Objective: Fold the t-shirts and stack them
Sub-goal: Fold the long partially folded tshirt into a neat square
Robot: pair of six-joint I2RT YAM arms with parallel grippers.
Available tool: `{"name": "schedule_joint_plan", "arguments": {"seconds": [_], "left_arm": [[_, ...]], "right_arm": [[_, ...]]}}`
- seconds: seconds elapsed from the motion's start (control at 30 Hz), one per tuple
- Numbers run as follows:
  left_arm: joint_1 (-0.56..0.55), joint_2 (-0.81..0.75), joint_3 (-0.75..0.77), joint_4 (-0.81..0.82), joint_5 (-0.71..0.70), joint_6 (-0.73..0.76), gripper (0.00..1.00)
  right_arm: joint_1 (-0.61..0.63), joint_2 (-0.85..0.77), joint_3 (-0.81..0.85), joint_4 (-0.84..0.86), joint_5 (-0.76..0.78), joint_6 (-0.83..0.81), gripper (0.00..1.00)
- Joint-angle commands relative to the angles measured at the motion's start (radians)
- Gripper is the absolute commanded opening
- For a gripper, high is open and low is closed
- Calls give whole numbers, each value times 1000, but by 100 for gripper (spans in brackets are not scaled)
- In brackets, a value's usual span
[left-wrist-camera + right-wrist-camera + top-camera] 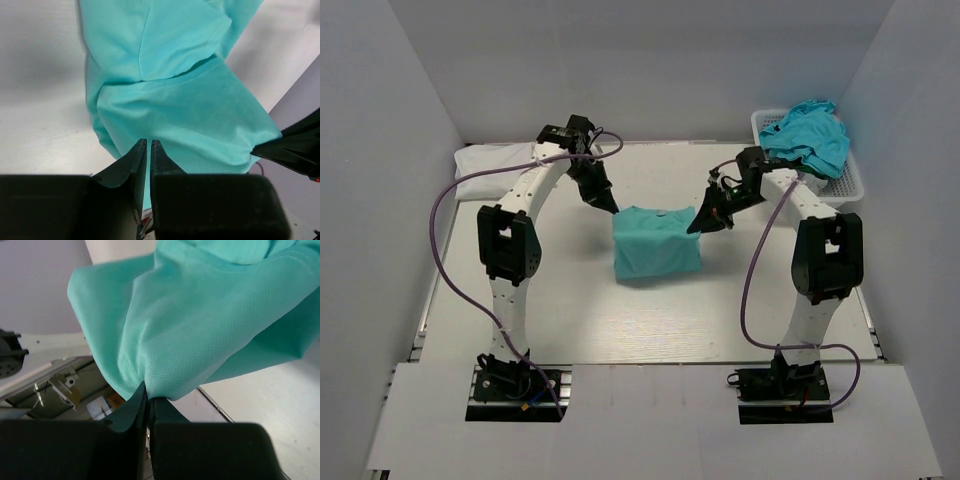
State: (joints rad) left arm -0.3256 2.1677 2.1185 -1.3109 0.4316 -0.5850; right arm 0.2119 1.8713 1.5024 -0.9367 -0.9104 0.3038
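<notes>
A mint-green t-shirt (655,250) is partly folded in the middle of the table, its far edge lifted. My left gripper (610,205) is shut on its far left corner, and my right gripper (702,224) is shut on its far right corner. In the left wrist view the jaws (148,142) pinch the cloth (190,115). In the right wrist view the jaws (148,392) pinch a bunched edge of the shirt (200,325), which hangs above the table. A folded white t-shirt (490,158) lies at the far left. Turquoise-blue t-shirts (810,135) are heaped at the far right.
A white mesh basket (842,186) holds the turquoise shirts at the far right corner. Grey walls close in the table on three sides. Purple cables loop off both arms. The right gripper's black tip (295,145) shows in the left wrist view.
</notes>
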Motion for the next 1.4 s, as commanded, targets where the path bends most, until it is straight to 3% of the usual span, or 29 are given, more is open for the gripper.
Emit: {"name": "schedule_joint_plan", "arguments": {"seconds": [0.0,0.13,0.23,0.37,0.4,0.5,0.63,0.73,0.93,1.23,1.33,1.37], "left_arm": [[11,-25,38,81,27,-42,19],[22,-16,26,94,38,-55,11],[22,-37,-11,82,-4,-13,17],[-6,-175,-144,157,-94,115,63],[-6,-215,-241,200,-94,141,83],[-6,-382,-485,433,-21,244,100],[-6,-538,-707,669,100,344,100],[-6,-571,-816,818,117,304,100],[-6,-519,-805,831,174,437,95],[-6,-626,-934,868,229,551,91],[-6,-594,-945,868,306,560,85],[-6,-577,-957,884,321,560,79]], "right_arm": [[-8,51,85,67,37,53,0],[-9,60,96,151,62,122,0],[-11,45,76,177,59,139,0],[-14,14,-36,308,31,219,0],[-16,11,-39,326,7,227,0],[-12,14,-36,322,-5,213,0],[-13,2,-50,323,-7,210,0],[-11,-11,-56,322,-12,204,0],[-11,-20,-67,315,-24,195,0],[-9,-21,-80,318,-50,190,0],[-12,-26,-82,320,-47,190,0],[-12,-29,-85,319,-48,190,0]]}}
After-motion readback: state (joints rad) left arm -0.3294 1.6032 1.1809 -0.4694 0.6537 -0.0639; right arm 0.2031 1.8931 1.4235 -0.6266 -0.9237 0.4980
